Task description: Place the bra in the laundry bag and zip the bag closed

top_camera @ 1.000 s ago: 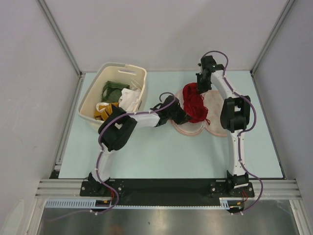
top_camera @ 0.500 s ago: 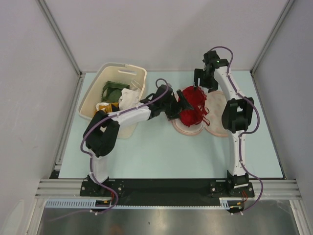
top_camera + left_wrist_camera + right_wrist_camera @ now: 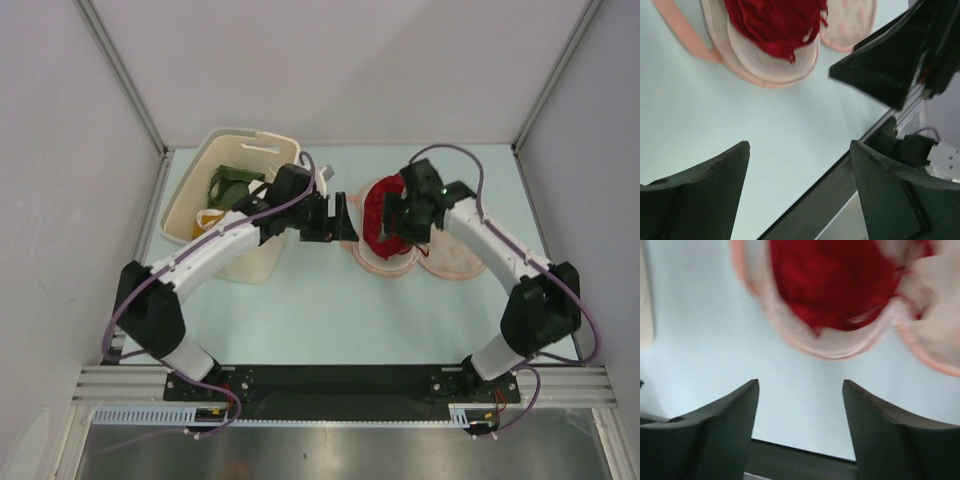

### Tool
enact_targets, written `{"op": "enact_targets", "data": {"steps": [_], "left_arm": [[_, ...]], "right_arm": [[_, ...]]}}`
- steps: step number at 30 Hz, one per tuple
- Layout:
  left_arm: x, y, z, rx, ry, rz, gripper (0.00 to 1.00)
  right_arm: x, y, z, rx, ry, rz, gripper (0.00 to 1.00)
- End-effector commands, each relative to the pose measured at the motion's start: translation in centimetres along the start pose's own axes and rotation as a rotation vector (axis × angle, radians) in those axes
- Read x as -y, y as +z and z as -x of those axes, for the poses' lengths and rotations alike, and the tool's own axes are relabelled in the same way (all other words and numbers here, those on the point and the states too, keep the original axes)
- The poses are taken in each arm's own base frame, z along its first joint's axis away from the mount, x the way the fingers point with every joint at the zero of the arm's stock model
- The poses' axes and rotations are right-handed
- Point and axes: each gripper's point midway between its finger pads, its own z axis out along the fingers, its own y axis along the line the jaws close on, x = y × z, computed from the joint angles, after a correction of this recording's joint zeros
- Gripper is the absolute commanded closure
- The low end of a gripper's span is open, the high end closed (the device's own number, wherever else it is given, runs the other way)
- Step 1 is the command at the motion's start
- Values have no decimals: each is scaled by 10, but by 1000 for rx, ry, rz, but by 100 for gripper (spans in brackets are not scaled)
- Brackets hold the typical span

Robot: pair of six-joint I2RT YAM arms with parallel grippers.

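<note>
The deep red bra [image 3: 383, 210] lies bunched on the left lobe of the pale pink laundry bag [image 3: 385, 262], whose right lobe spreads flat beside it. My left gripper [image 3: 343, 217] hovers just left of the bag, open and empty. My right gripper [image 3: 393, 226] hangs over the bra, open with nothing between its fingers. In the left wrist view the bra [image 3: 772, 22] rests on the laundry bag [image 3: 777, 67] beyond my gripper [image 3: 797, 150]. The right wrist view shows the bra [image 3: 835, 285] blurred in the laundry bag [image 3: 800, 337], ahead of the gripper [image 3: 800, 387].
A cream plastic basket [image 3: 185, 205] with yellow, green and white clothes stands at the back left, close behind my left forearm. The right arm's dark gripper body [image 3: 885, 67] looms in the left wrist view. Grey walls enclose the pale green table [image 3: 330, 320].
Both grippers have opened and let go. The left gripper drew back to the left of the bag. The right gripper swung from the far side to above the bra, which settled onto the left lobe.
</note>
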Motion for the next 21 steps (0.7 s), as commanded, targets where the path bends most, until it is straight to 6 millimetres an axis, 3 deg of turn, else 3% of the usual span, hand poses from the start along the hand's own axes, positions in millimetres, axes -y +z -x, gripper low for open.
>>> {"op": "enact_targets", "data": {"steps": [1, 4, 7, 10, 14, 15, 21], "left_arm": [[-1, -38, -20, -5, 129, -5, 14], [-6, -44, -26, -1, 115, 5, 14], [-8, -51, -31, 12, 99, 11, 14], [-12, -54, -38, 13, 82, 12, 14], [-16, -56, -49, 16, 55, 8, 14], [-14, -60, -48, 28, 55, 6, 14], [-17, -65, -47, 55, 58, 17, 14]], "right_arm": [[-46, 12, -27, 120, -17, 166, 32], [-19, 24, -37, 180, 67, 45, 36], [23, 33, -42, 210, 299, -70, 34], [34, 51, -53, 190, 455, -5, 27], [33, 70, -59, 159, 523, 53, 20], [26, 74, -57, 153, 539, 93, 21], [30, 89, -61, 138, 587, 85, 26]]}}
